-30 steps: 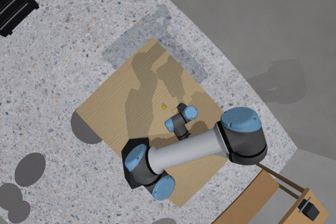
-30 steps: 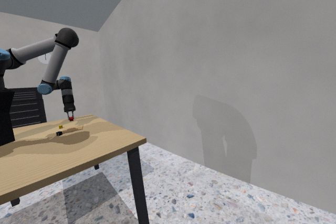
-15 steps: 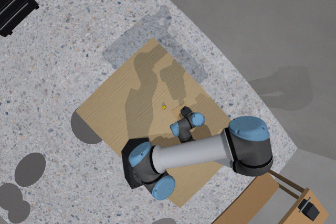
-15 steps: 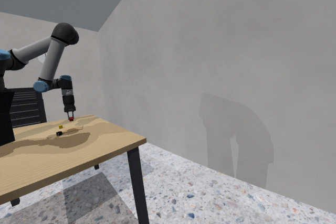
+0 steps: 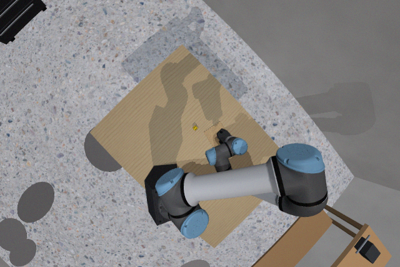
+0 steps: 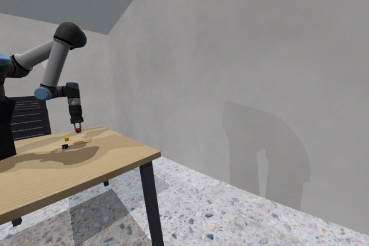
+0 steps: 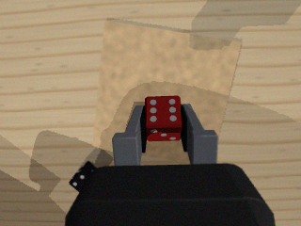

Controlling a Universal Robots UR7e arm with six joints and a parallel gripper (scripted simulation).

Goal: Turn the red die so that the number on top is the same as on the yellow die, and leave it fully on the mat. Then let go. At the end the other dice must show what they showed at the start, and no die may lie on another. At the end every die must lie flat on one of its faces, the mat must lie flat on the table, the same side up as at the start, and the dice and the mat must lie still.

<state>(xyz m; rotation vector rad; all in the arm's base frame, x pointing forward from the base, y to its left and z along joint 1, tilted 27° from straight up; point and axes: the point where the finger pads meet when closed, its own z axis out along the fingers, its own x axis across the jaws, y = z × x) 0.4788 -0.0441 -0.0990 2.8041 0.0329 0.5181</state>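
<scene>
My gripper (image 6: pixel 77 129) (image 7: pixel 163 119) is shut on the red die (image 6: pixel 78 131) (image 7: pixel 163 109), which hangs in the air. In the wrist view the die's six-pip face is turned to the camera, and a three-pip face shows foreshortened below it. The thin tan mat (image 5: pixel 210 134) (image 6: pixel 87 140) (image 7: pixel 141 56) lies on the table behind the die in that view, partly under the arm in the top view. The yellow die (image 5: pixel 195 127) (image 6: pixel 66 139) lies on the table beside the mat; its top number is too small to read surely.
A black die (image 6: pixel 64 146) (image 7: pixel 82 177) lies on the table off the mat, partly covered by the gripper body in the wrist view and not visible in the top view. The wooden table (image 5: pixel 129 122) (image 6: pixel 119 154) carries the arm's base. Arm shadows cross table and mat.
</scene>
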